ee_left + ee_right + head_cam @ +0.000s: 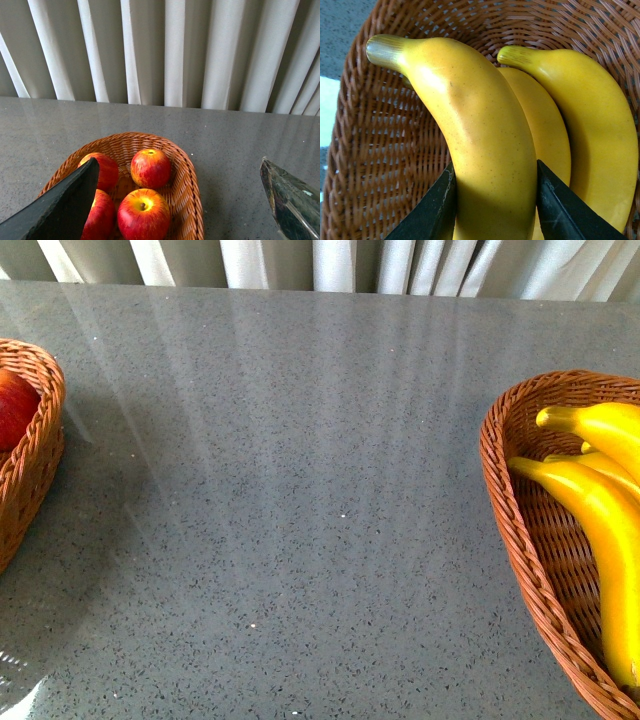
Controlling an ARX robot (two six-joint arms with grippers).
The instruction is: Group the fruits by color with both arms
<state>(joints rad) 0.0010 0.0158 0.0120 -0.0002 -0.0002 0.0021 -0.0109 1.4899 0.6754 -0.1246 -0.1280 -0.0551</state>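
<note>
front / counter [300, 520]: grey speckled slab, bare between the two baskets; no loose fruit visible, so the sort looks nearly finished.
front / left basket [40, 455]: wicker, at 9 o'clock, cut by the frame edge; one red apple [14, 405] shows inside.
front / right basket [510, 510]: wicker, at 3 o'clock; bananas [600, 510] lie lengthwise inside, stem ends toward the curtain [320, 262].
front / arms: neither in view.
front / room: middle of the counter is open; the far edge meets the curtain at 12 o'clock.

left wrist / left gripper [180, 200]: fingers [60, 210] wide apart, holding nothing, hovering above the basket's near end.
left wrist / apple basket [190, 180]: four red apples, packed touching; front one [143, 214] stem up. Reds are kept together here by colour.
left wrist / clearance: bare counter beside the rim toward the other finger; apples sit below rim height, so lifting straight up looks clear.

right wrist / right gripper [495, 200]: fingers [432, 212] straddle the top banana [475, 140], pads against or just beside its flanks; clamped or just let go, cannot tell.
right wrist / banana basket [365, 150]: four bananas close together; the straddled one is above its neighbours, inside the rim.
right wrist / clearance: tight; the next banana sits just beside one finger, the basket wall near the other. Opening wide risks nudging.
</note>
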